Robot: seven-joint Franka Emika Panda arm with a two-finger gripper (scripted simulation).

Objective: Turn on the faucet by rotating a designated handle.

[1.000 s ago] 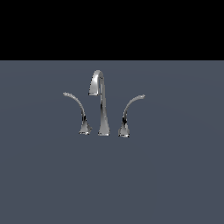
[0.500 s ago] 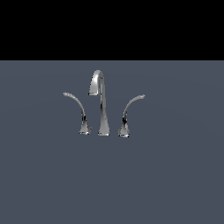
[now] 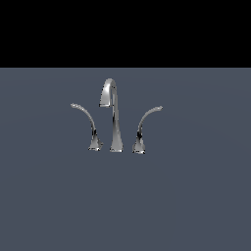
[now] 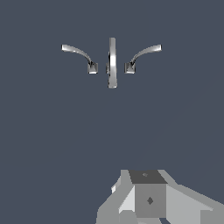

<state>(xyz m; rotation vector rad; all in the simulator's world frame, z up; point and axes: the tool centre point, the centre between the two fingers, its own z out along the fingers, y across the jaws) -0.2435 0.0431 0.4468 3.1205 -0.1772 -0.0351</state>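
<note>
Blocky grey-white hand (image 4: 151, 199), dark top panel, small diamond mark on front face.

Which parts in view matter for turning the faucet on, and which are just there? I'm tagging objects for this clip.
Belongs to the job:
- handle, the lever arcing toward the exterior view's left
- faucet, the set it sits in
- gripper, far from the faucet, finger state not visible

Just there:
- mirror-image lever
- grey surface
</note>
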